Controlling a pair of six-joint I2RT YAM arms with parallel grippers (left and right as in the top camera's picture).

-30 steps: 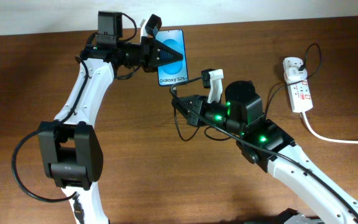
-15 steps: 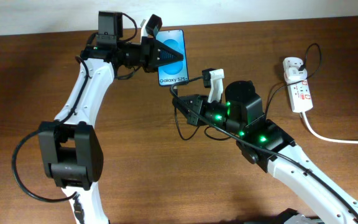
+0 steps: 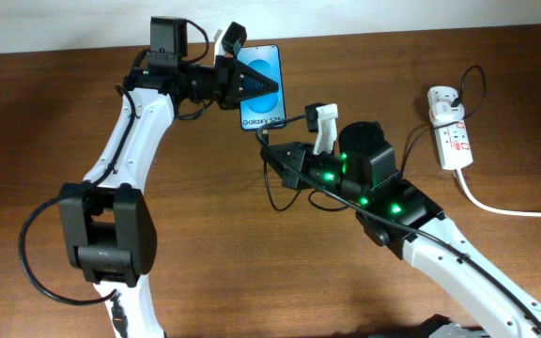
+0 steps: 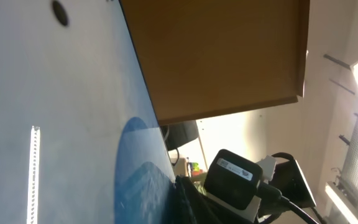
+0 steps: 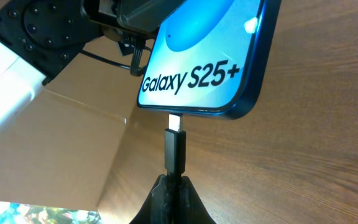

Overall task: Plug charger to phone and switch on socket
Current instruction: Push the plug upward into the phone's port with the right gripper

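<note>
My left gripper (image 3: 248, 86) is shut on the phone (image 3: 262, 89), a blue-screened handset reading "Galaxy S25+", held tilted above the table; its screen fills the left part of the left wrist view (image 4: 61, 124). My right gripper (image 3: 272, 150) is shut on the charger's black connector tip (image 5: 174, 151), whose metal end meets the port on the phone's bottom edge (image 5: 197, 62). The thin black cable (image 3: 272, 192) loops under the right arm. The white socket (image 3: 450, 131) lies at the far right with a plug (image 3: 442, 101) in it.
The socket's thick white cord (image 3: 505, 210) runs off to the right edge. A black cable loops from the plug (image 3: 475, 80) toward the right arm. The brown wooden table (image 3: 205, 244) meets a pale wall at the back.
The phone and left gripper have barely moved. The right arm has barely moved.
</note>
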